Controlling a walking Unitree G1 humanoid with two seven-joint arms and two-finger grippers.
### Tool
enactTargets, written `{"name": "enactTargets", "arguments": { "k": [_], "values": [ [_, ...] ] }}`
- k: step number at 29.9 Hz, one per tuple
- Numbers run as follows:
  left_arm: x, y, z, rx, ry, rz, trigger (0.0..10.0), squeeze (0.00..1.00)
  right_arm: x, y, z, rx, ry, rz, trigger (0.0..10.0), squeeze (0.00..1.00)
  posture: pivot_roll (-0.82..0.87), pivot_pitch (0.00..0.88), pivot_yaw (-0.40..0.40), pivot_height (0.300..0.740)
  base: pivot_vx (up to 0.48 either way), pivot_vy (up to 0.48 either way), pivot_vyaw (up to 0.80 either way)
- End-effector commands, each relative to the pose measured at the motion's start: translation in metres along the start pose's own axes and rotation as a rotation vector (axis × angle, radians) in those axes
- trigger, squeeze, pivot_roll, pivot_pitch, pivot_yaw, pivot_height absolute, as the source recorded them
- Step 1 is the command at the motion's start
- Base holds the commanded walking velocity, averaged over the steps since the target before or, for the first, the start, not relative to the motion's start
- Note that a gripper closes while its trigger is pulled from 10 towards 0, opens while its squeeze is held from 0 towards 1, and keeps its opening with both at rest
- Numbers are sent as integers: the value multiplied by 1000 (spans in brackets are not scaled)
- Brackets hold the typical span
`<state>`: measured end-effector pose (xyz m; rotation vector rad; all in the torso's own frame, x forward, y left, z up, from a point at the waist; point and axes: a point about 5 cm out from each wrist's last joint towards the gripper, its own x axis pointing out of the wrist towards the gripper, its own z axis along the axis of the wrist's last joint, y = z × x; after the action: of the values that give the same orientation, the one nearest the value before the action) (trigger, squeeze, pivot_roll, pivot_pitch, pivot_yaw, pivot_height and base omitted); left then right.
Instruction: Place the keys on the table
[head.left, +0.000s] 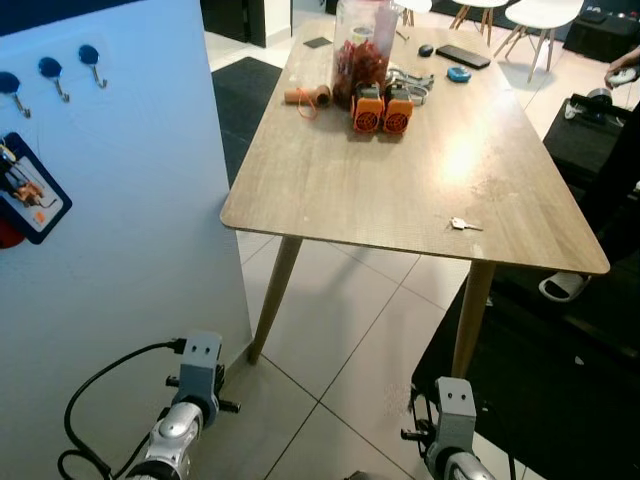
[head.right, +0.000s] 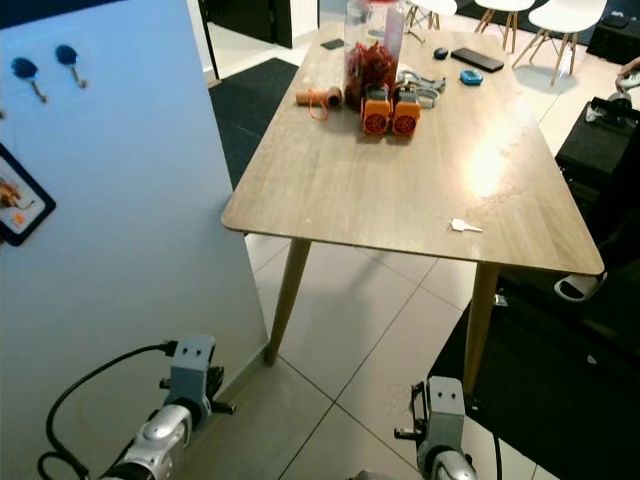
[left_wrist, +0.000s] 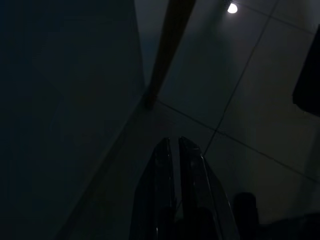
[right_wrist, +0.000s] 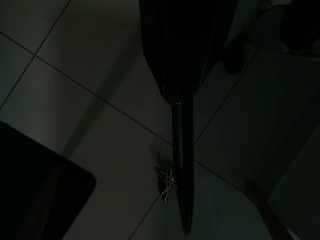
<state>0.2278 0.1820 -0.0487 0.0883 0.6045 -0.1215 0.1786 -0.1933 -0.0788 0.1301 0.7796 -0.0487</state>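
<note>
In the dark right wrist view my right gripper hangs over the tiled floor, shut. A small bunch of keys with a pale tag sticks out from the side of its fingers, about two thirds of the way down. The wooden table stands ahead, well above both hanging arms. A single silver key lies near its front right edge. My left gripper hangs idle and shut, with nothing in it, near a table leg.
A tall blue-white panel with hooks stands close on my left. At the table's far end are a jar, two orange items and small gadgets. A black mat and a slipper lie at right. A person's hand is at far right.
</note>
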Motion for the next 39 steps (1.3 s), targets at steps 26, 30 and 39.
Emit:
{"name": "enactTargets", "arguments": {
  "k": [26,30,39],
  "values": [
    [0,-10,-2,33,4,-62,10000,0,-4,-7,-8,-3,18,-23,10000,0,57,40,-19,740,0,-45,0],
    [0,-10,-4,29,19,-52,10000,0,-5,-8,-8,-4,18,-24,10000,0,57,48,-22,740,0,0,0],
    [-1,-11,-7,2,25,-65,10000,0,-4,-5,-8,-14,20,-16,10000,0,54,53,-26,740,0,0,0]
  ]
}}
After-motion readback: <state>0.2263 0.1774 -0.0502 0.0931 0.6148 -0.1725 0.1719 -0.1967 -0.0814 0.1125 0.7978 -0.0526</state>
